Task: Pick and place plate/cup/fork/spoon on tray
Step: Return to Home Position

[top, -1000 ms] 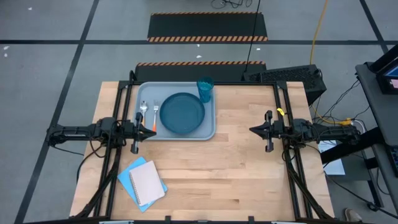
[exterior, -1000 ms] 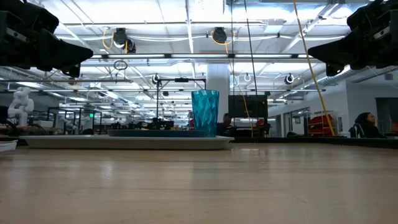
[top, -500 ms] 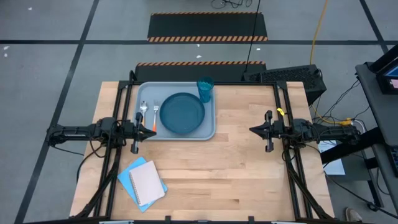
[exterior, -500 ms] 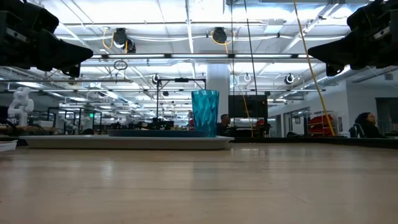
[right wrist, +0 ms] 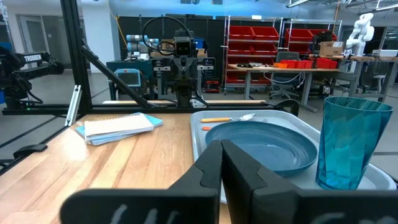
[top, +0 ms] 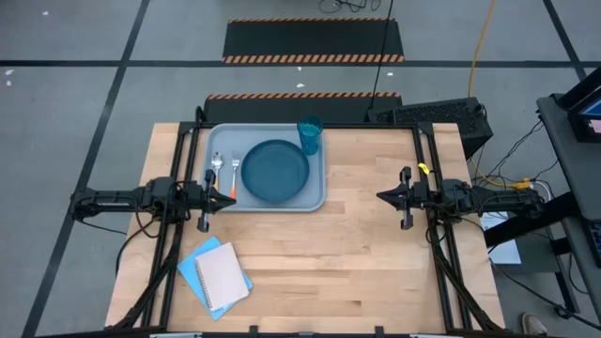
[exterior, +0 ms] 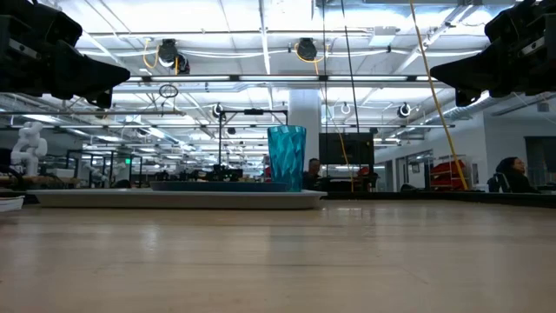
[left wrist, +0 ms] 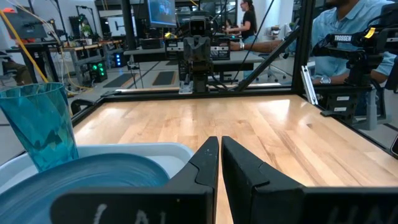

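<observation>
Four task items sit on the large light grey-blue rectangular tray [top: 317, 195] with raised rim, at the bench's [top: 357, 253] far side: round dark teal-blue plate [top: 275, 170] in the middle, translucent teal tumbler cup [top: 310, 134] upright at its far right corner, orange-handled fork [top: 235, 175] and yellow-orange-handled spoon [top: 215, 170] side by side left of the plate. From the low view the cutlery is hidden behind the tray rim. Left hand [top: 225, 194], fingers together, hovers at the tray's left edge; right hand [top: 385, 195], fingers together, well apart to the right. Blue-and-white spiral notebook [top: 216, 273] lies near left. Bench is pale wood; workshop room beyond.
</observation>
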